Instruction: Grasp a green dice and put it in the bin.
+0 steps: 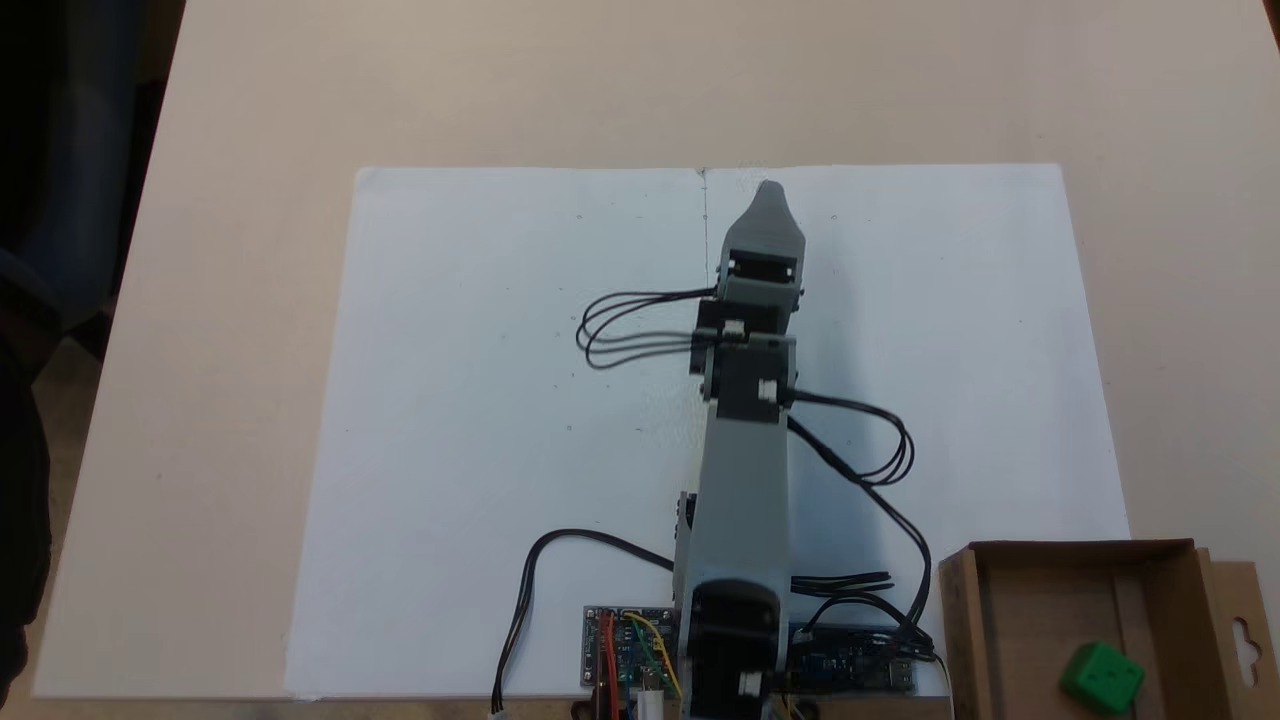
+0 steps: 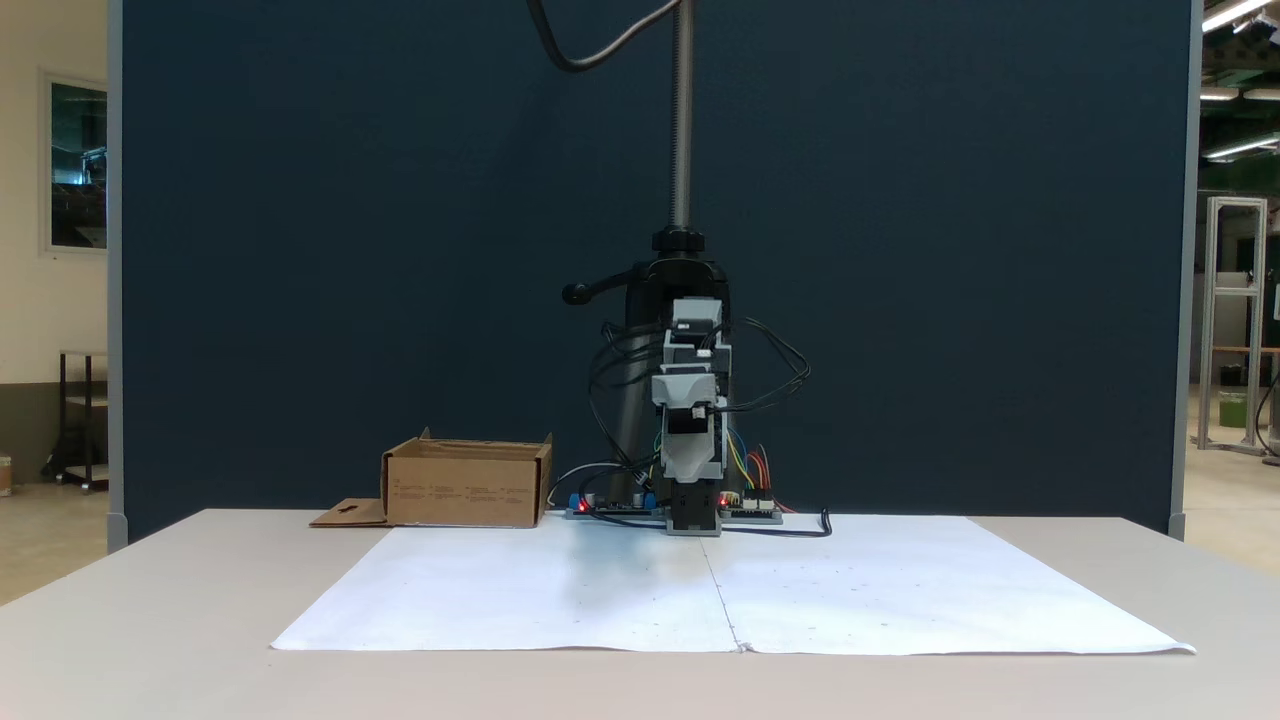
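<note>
The grey arm [image 1: 738, 500] reaches straight out from its base [image 1: 735, 665] over the white paper [image 1: 480, 420], wrist level and well above the sheet. The gripper [image 1: 770, 190] ends in one tapered grey tip with nothing in it; its jaws overlap, so their spacing can't be judged. Black cables [image 1: 630, 325] loop off both sides of the wrist.

Glossy plastic green dice [image 1: 1101, 677] in matt cardboard bin [image 1: 1165, 598].

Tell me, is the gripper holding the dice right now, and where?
Nothing is held. The green dice lies inside the bin; the gripper hangs over the white paper, far off.
</note>
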